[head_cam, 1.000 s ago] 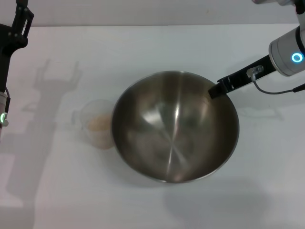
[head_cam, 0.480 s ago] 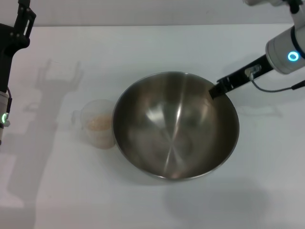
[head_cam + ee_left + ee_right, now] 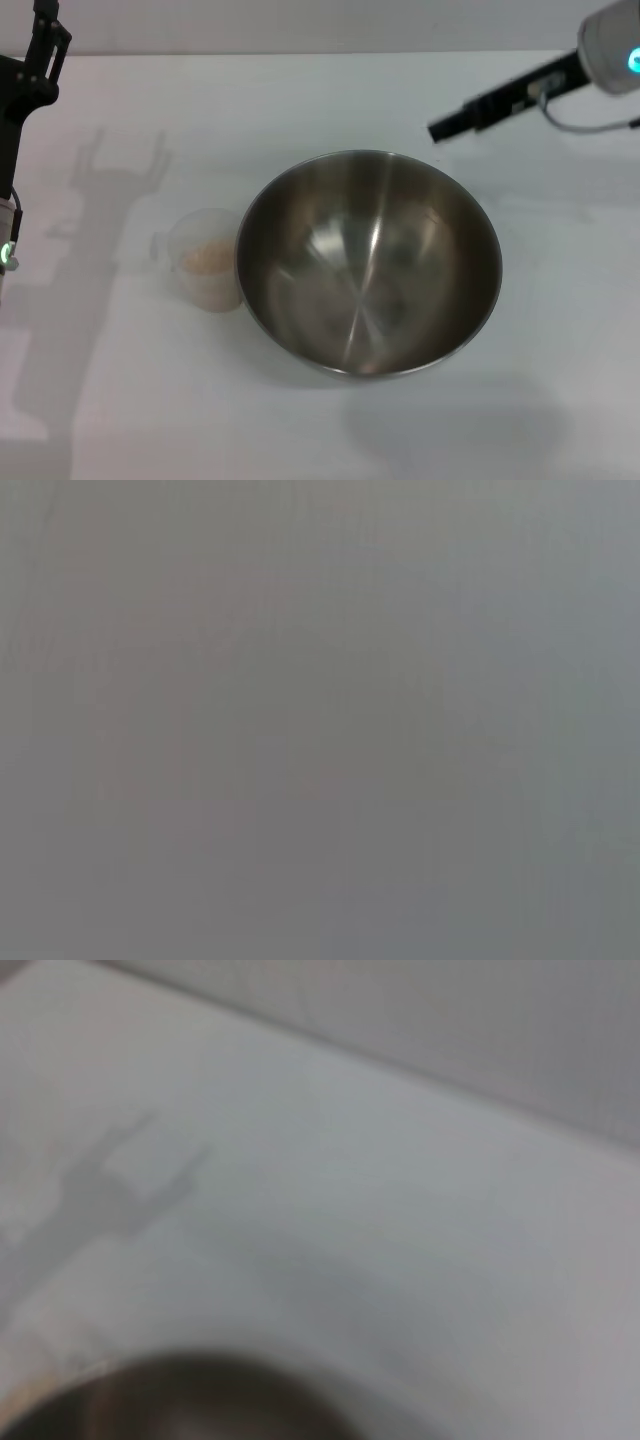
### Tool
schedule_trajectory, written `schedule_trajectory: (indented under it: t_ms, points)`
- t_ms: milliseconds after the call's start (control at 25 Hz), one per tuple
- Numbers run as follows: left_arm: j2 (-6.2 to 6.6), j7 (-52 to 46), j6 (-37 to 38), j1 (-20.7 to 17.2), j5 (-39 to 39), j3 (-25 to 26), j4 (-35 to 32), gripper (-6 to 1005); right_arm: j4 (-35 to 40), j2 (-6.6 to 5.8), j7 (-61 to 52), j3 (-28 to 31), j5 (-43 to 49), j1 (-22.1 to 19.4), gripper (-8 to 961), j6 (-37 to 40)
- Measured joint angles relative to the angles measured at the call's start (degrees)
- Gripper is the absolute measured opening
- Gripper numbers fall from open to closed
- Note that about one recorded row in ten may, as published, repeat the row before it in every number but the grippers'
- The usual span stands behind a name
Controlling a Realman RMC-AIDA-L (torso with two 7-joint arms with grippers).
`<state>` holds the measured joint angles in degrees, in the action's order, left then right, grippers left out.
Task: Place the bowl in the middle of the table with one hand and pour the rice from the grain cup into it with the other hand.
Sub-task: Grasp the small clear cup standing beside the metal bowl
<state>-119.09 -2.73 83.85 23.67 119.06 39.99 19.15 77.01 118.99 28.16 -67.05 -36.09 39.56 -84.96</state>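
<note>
The steel bowl stands on the white table near its middle, empty inside. Its rim also shows in the right wrist view. The clear grain cup stands upright against the bowl's left side, with a pale heap of rice in it. My right gripper hangs in the air above the table, behind and to the right of the bowl, apart from its rim, open and empty. My left gripper is raised at the far left edge, well away from the cup. Its forked shadow shows the fingers apart.
The table's back edge meets a grey wall. The left wrist view shows only plain grey. Bare tabletop lies in front of the bowl and to its right.
My right gripper has let go of the bowl's right rim and moved up and back, away from it. The bowl and the cup have stayed in place. The left arm has hardly moved.
</note>
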Motion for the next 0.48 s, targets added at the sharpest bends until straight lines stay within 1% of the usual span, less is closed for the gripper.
schedule_trajectory:
  t_ms: [40,120,200,240,280,320,360,400,440,480]
  points:
    - [0.0,0.0,0.0,-0.1,0.0,0.0,0.0,809,3.2,0.12,1.2,0.0,-0.2,-0.5,284,1.6]
    - [0.0,0.0,0.0,-0.2,-0.1,0.0,0.0,809,4.2,0.16,2.0,-0.1,-0.4,-0.8,400,2.8]
    - [-0.01,-0.1,0.1,-0.4,-0.2,0.0,0.1,809,6.3,0.2,4.0,-1.1,-1.3,-1.6,517,6.6]
    - [-0.01,-0.1,0.3,-0.4,-0.2,0.0,0.1,809,8.5,0.19,6.7,-3.9,-2.4,-3.6,526,12.9]
    - [-0.01,-0.1,0.3,-0.4,-0.2,0.0,0.1,809,8.5,0.19,6.7,-3.9,-2.4,-3.6,535,12.9]
    - [-0.01,-0.1,0.4,-0.5,-0.2,0.0,0.1,809,9.2,0.21,8.0,-5.5,-2.7,-4.8,543,16.0]
    - [0.0,-0.1,0.5,-0.5,-0.1,0.0,0.1,809,10.9,0.2,10.9,-10.6,-2.9,-8.1,552,25.7]
    - [0.0,-0.1,0.5,-0.5,-0.1,0.0,0.1,809,10.9,0.2,10.9,-10.6,-2.9,-8.1,552,25.7]
    - [-0.01,-0.1,0.7,-0.6,0.0,-0.1,0.1,809,12.0,0.22,13.6,-16.2,-2.9,-12.1,552,36.4]
    - [0.0,-0.1,0.9,-0.7,0.1,-0.1,0.1,809,12.4,0.25,15.2,-19.4,-2.8,-14.3,552,42.8]
